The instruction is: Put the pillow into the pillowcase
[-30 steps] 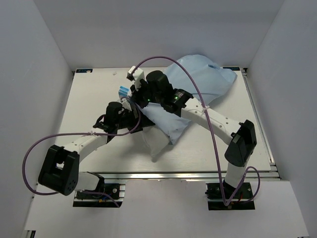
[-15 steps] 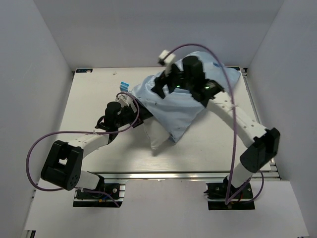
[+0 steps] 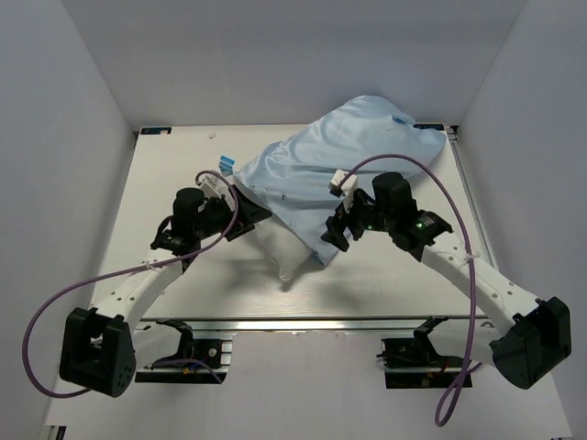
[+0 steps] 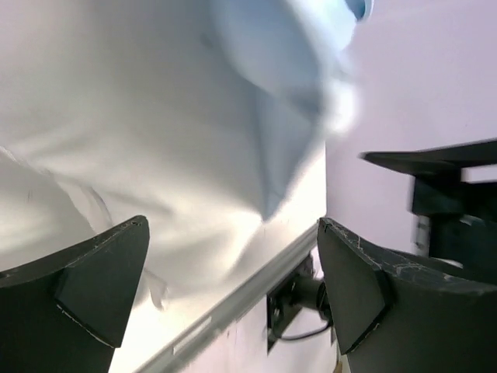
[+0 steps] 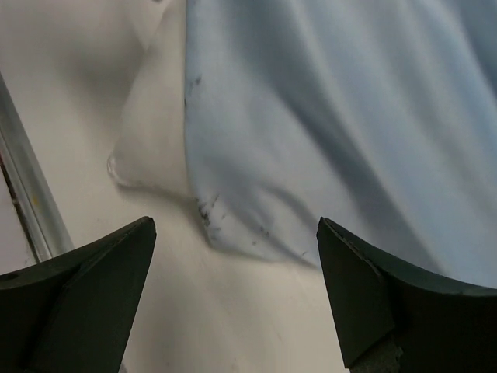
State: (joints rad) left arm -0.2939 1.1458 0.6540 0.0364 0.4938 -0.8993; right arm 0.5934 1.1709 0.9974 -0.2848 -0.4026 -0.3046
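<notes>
left gripper point(image 3: 252, 218): jaws spread wide, nothing between them. Sits left of the worktop's centre and points right at the left flank of the bedding. Whether the tips touch the cloth cannot be told. Its wrist view is blurred, with white cloth ahead and blue beyond.

right gripper point(image 3: 332, 229): jaws wide apart, empty. Sits right of centre and points left, just beside the near edge of the pillowcase. Its wrist view shows the blue hem lying over white cloth, clear of both fingers point(image 5: 373, 295).

pillowcase point(image 3: 339, 160): light blue, thin, wrinkled. Lies on a slant from the far right corner of the worktop to about its centre, bulging at the far end.

pillow point(image 3: 278, 252): white. Only one corner shows, sticking out from the near left end of the pillowcase at mid-worktop, toward the near edge. The rest is covered by blue. Whether it is inside or merely under cannot be told.

worktop point(image 3: 165, 174): white, rectangular.

rail point(image 5: 23, 186): metal, along the near edge.

small item point(image 3: 227, 164): blue and white, in the far left part, just beside the pillowcase's left tip. Too small to identify.

cables point(image 3: 37, 321): purple, one looping off each arm.
</notes>
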